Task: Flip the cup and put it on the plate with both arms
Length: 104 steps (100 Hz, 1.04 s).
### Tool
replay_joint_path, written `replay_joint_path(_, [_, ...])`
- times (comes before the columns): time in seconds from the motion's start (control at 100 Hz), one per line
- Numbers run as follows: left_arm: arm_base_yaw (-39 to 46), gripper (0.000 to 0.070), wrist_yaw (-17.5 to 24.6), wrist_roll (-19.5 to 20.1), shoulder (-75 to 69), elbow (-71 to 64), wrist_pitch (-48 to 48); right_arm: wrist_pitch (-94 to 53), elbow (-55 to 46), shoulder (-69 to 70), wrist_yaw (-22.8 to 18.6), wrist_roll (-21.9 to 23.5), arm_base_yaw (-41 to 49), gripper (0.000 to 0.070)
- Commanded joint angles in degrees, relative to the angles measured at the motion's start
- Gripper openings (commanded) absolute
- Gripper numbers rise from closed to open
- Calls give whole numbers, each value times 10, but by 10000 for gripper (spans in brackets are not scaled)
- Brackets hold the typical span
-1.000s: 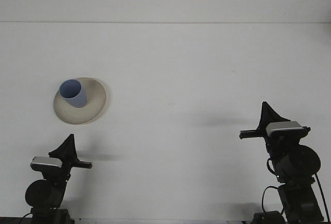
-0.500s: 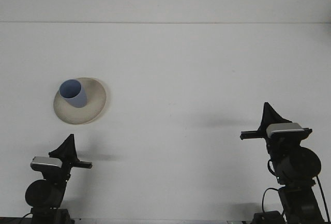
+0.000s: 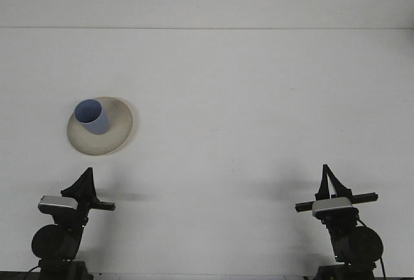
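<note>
A blue cup point(image 3: 91, 116) stands upright, mouth up, on the left part of a beige plate point(image 3: 118, 130) at the table's left. My left gripper point(image 3: 88, 171) sits near the front edge, below the plate and apart from it, its fingers meeting at a point, holding nothing. My right gripper point(image 3: 325, 168) is at the front right, far from the cup, its fingers also closed to a tip and empty.
The white table point(image 3: 226, 99) stretches back to a white wall. Both arm bases and their wrist cameras stand at the near edge, left and right.
My right arm has drawn back and down toward the near edge. The left arm, cup and plate have not moved.
</note>
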Motion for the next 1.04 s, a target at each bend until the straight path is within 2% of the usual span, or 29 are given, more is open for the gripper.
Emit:
replay_joint_path(0.0, [-1,16,-2,-5,0,-12,7,8,-21,-24,-2,-19,-4,0])
replay_joint_path(0.15, [-1,16,-2,-5,0,-12,7,17,-68,-50,-6,-24,-15,0])
replay_joint_path(1.03, [-1,16,-2,-5,0,-12,7,57,-67,-50,-5,-24,-17,0])
